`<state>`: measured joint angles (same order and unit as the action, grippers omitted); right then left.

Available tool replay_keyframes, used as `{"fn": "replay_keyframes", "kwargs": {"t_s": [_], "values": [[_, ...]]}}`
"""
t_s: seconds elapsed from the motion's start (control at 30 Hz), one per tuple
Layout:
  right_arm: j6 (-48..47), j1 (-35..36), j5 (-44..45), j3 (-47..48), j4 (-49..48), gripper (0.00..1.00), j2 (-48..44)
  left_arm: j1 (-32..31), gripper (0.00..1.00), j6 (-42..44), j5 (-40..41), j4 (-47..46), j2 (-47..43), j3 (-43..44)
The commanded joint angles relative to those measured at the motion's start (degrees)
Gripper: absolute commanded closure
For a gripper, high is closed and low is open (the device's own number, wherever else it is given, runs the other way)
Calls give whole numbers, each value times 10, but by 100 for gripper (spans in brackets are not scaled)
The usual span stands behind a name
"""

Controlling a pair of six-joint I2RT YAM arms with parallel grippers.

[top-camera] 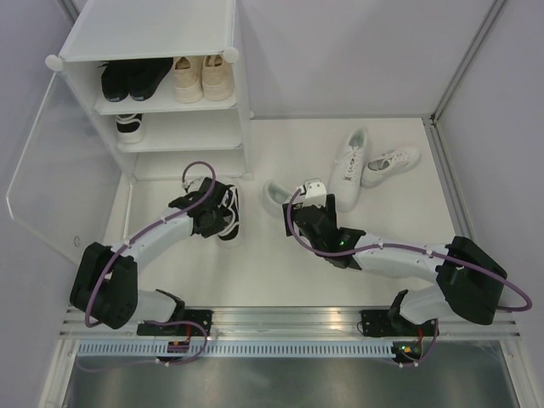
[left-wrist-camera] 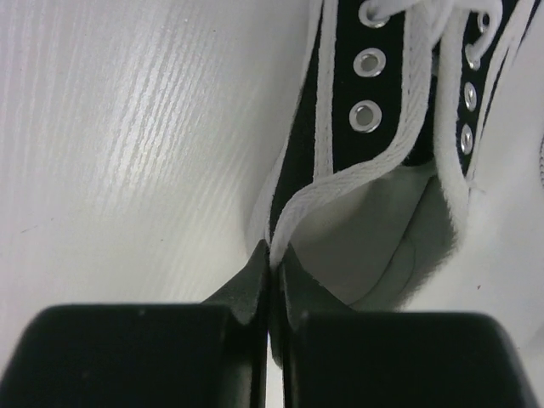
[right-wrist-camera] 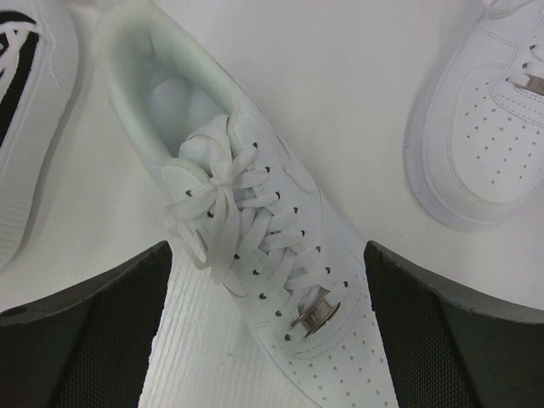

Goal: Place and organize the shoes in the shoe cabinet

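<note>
- Step in hand: picking up a shoe to shelve. The left claw is pinched tight on the white-bound collar edge of the black-and-white shoe, one finger inside the opening and one outside.
- Where it lies: on the worktop, left of centre and just in front of the foot of the shoe cabinet, which stands in the far left corner.
- Its likely mate sits alone on the middle shelf. The top shelf holds the black pair and the beige pair.
- Next move, my judgement: lift straight up until the sole is off the worktop, then carry it toward the far left and set it in beside the mate. The hold is on a thin, soft rim, so the shoe may swing or slip, and slow travel seems wise.
- Left arm: it reaches forward from the near left edge with the elbow out to the left and the wrist pitched down over the heel end.
- Right claw: spread wide and holding nothing. It hovers astride the laces of a white sneaker near mid-worktop, so that grasp is not yet made.
- Right arm: it runs low and diagonal from the near right edge toward centre.
- Two more white shoes wait toward the far right.
</note>
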<state>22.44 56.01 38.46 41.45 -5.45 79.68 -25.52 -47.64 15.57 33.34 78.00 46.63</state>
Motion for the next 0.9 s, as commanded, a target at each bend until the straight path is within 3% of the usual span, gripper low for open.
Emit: {"fn": "replay_keyframes", "kwargs": {"t_s": [0.0,0.2,0.43,0.6,0.87], "values": [[-2,-2,13,23,-2,2,7,-5,98,0,30,41,-36,42],[-2,-3,14,23,1,2,5,9,98,49,95,121,-88,119],[-1,-2,14,24,2,2,6,115,98,124,48,139,-135,199],[0,-3,14,24,2,2,7,207,98,168,7,145,-109,267],[-1,-3,14,26,4,2,9,275,98,209,-44,168,-34,380]]}}
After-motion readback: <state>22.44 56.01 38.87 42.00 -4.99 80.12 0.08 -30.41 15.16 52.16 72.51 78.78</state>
